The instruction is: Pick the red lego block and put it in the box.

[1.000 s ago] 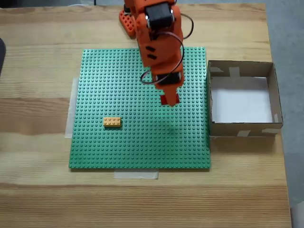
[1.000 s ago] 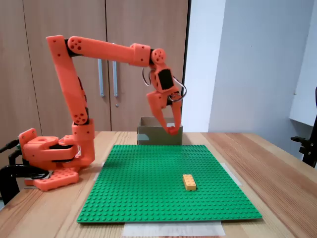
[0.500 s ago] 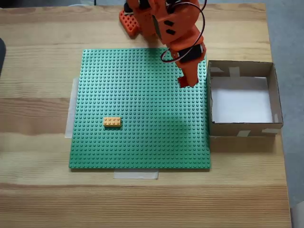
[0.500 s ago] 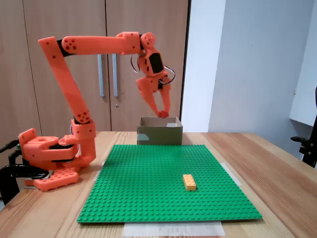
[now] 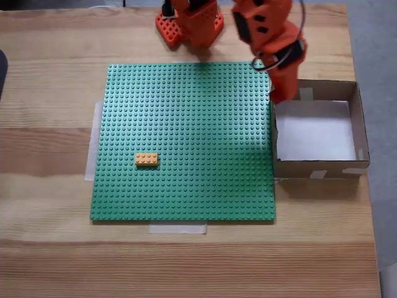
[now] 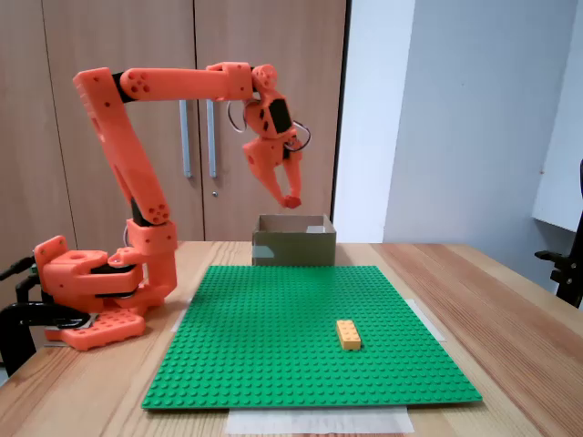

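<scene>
My gripper point(image 6: 290, 199) is clamped on the red block point(image 6: 291, 201), carry step, raised above the near wall of the box point(image 5: 358, 118) just below me; next I judge: move over the white floor, then release.

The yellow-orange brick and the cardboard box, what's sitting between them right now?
Nothing but bare studs of the green baseplate: in the top-down fixed view, the stretch from the yellow-orange brick to the box holds no other object.
</scene>
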`<state>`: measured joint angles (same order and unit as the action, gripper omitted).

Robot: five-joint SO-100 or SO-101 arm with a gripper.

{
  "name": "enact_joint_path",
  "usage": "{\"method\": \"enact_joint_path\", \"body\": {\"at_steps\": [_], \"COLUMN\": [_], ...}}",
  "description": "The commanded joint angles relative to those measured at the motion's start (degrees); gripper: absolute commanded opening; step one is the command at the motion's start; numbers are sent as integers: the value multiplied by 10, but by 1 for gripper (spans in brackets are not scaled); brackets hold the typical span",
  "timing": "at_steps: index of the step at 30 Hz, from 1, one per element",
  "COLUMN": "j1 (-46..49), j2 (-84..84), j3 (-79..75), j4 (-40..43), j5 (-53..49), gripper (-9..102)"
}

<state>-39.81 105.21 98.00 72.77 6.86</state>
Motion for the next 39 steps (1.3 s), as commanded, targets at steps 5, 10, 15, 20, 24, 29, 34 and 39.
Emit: {"method": "enact_joint_path", "body": {"at_steps": [5, 10, 15, 20, 24, 29, 34, 39], "j1": [-25, -33, -38, -35, -33, -41, -47, -54], "j2": [-31, -60, -83, -91, -97, -105, -134, -148], "j3": [-19, -23, -33, -32, -31, -32, -47, -69], "j4": [-17, -26, -29, -34, -37, -45, -47, -40], "j5": [7, 11, 16, 15, 18, 25, 25, 28], "gripper": [4, 4, 4, 4, 4, 4, 4, 4]}}
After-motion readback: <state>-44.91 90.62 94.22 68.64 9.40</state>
